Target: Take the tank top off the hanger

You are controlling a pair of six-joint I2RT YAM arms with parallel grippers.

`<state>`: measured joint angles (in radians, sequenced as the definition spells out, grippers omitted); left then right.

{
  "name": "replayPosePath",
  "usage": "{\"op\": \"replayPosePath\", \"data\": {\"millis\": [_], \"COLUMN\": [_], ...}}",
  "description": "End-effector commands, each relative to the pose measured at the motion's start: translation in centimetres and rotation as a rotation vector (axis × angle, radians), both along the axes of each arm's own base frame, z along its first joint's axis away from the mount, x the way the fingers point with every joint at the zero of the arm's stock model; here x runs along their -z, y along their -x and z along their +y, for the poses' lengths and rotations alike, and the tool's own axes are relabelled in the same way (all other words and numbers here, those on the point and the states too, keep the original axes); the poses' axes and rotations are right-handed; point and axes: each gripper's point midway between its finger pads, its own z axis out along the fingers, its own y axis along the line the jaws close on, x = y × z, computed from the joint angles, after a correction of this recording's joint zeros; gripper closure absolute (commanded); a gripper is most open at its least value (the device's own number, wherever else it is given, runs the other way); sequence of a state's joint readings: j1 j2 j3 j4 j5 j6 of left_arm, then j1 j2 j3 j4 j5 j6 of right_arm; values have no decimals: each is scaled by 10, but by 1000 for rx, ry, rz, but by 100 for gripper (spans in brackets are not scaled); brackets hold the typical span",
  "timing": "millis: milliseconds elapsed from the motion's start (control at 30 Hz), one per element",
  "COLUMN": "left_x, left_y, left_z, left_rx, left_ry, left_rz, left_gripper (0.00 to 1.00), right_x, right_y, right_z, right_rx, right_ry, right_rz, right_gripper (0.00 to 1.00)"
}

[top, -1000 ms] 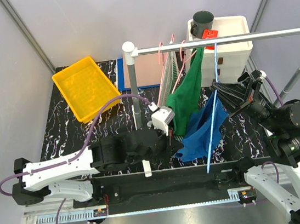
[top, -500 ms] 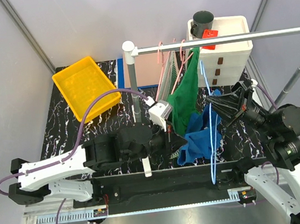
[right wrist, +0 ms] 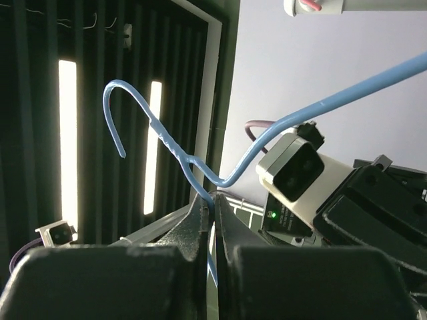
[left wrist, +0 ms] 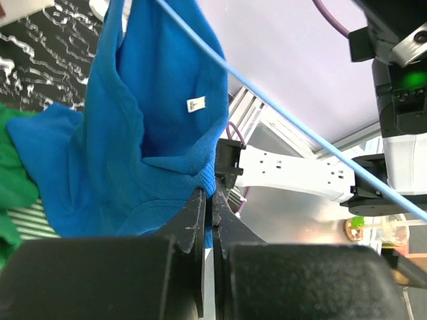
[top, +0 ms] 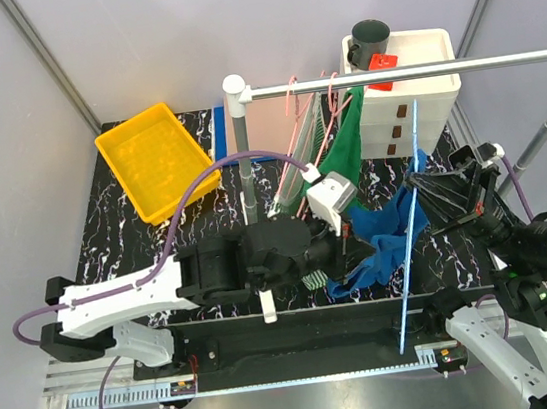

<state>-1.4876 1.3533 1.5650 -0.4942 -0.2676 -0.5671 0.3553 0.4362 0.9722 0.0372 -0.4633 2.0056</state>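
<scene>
Blue tank top [top: 378,243], bunched at centre of the overhead view, sits clamped in the left gripper [left wrist: 212,197]; the right gripper [right wrist: 212,201] grasps the hanger [left wrist: 287,107].

Soft, even light from overhead fills the top view: pale walls, only faint shadows on the marbled table [top: 127,244], a thin glint along the rail [top: 457,66]. Focus is crisp from edge to edge. From the left wrist, the tank top [left wrist: 147,133] shows bright and saturated, while the left gripper [left wrist: 207,200] sits dark and soft at the bottom; glare blooms on a metal plate [left wrist: 313,230] at lower right. The right wrist looks up at two blown-out lamps [right wrist: 67,147] in a dark ceiling, the hanger [right wrist: 167,143] sharp against it, the right gripper [right wrist: 208,203] a blurred silhouette.
</scene>
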Motion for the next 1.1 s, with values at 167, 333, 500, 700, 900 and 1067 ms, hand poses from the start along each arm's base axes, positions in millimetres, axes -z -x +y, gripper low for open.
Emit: {"op": "replayPosePath", "data": {"millis": [167, 333, 500, 700, 900, 1067], "left_x": [-48, -47, -48, -31, -11, -7], "left_y": [-22, -43, -71, -59, -57, -72], "left_z": [-19, -47, -69, -86, -62, -45], "left_rx": [-45, -18, -10, 32, -9, -1], "left_ry": [8, 30, 29, -6, -39, -62], "left_rz": [-184, -73, -62, -98, -53, -13], "left_gripper": [100, 100, 100, 100, 100, 96], "right_x": [-43, -39, -37, -28, -23, -17], "right_y": [39, 40, 47, 34, 10, 6], "right_z": [-26, -49, -50, -64, -39, -32], "right_rx": [-197, -101, -94, -43, -118, -167], "right_ry": [-252, -352, -341, -426, -374, -370], "right_rz": [127, 142, 128, 163, 122, 108], "right_gripper": [100, 100, 100, 100, 100, 100]}}
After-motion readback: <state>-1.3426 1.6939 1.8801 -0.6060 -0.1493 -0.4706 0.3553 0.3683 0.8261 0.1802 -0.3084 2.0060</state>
